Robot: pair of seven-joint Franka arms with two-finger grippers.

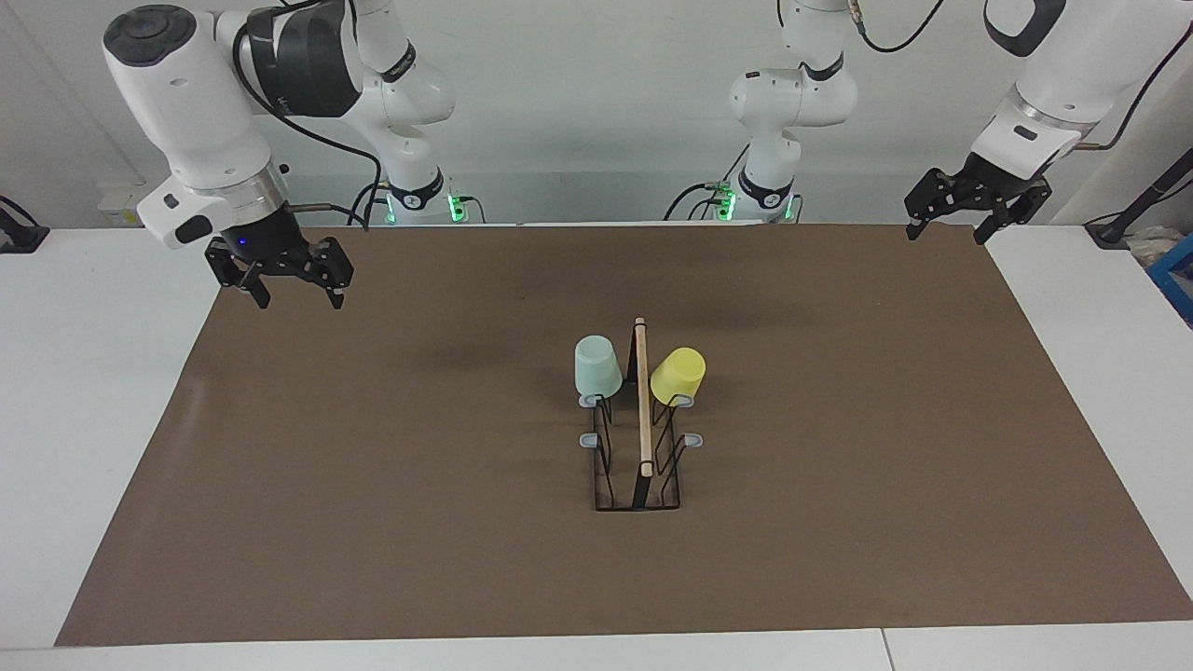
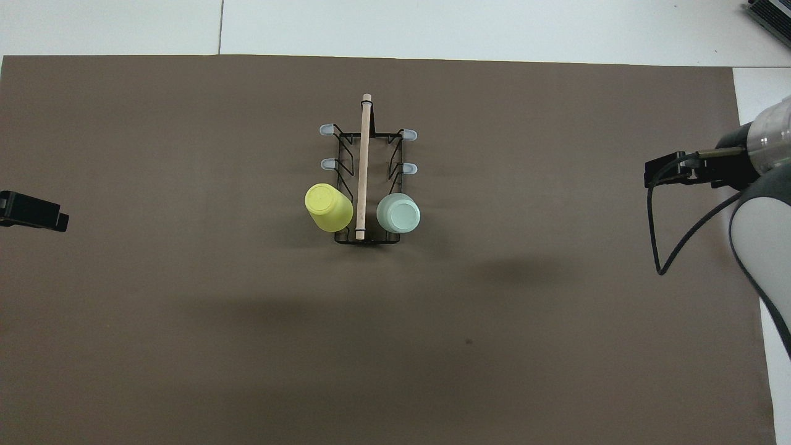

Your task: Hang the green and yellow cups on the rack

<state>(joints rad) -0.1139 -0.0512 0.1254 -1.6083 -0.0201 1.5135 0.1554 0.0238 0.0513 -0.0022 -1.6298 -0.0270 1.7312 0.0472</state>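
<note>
The rack (image 1: 641,438) (image 2: 364,167) stands in the middle of the brown mat, its wooden top bar running toward and away from the robots. The mint green cup (image 1: 597,366) (image 2: 398,213) hangs upside down on the prong nearest the robots, on the rack's side toward the right arm. The yellow cup (image 1: 678,375) (image 2: 328,207) hangs tilted on the matching prong toward the left arm. My right gripper (image 1: 296,289) is open and empty over the mat's edge at its own end. My left gripper (image 1: 946,224) is open and empty over the mat's edge at its end.
The brown mat (image 1: 373,485) (image 2: 185,346) covers most of the white table (image 1: 93,373). Several free grey-tipped prongs (image 1: 692,439) (image 2: 409,167) stick out on both sides of the rack. A blue object (image 1: 1176,280) lies at the table's edge by the left arm.
</note>
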